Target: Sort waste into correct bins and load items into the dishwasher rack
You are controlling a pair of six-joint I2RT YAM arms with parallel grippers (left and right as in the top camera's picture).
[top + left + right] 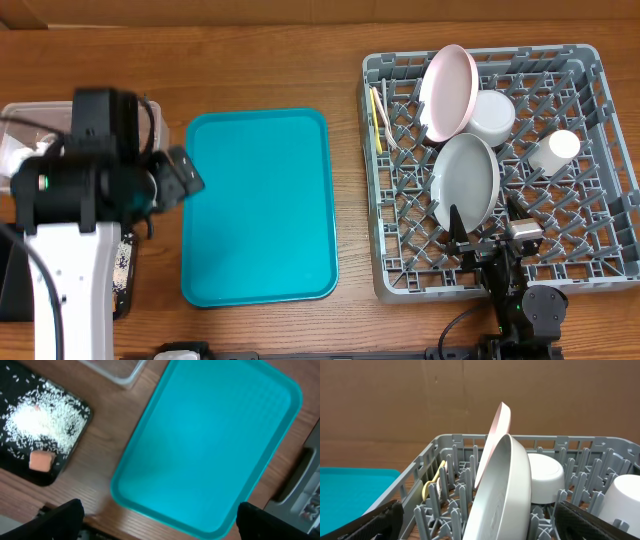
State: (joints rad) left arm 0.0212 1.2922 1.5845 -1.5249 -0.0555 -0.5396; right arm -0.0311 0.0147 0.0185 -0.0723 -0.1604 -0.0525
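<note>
Standing on edge in the rack (400,290), the grey plate (497,495) sits just before the right gripper (488,238), spread wide and empty; a forward nudge could tip it against the pink plate (492,445). The left gripper (165,522), equally wide and empty, hovers above the teal tray (210,435).
</note>
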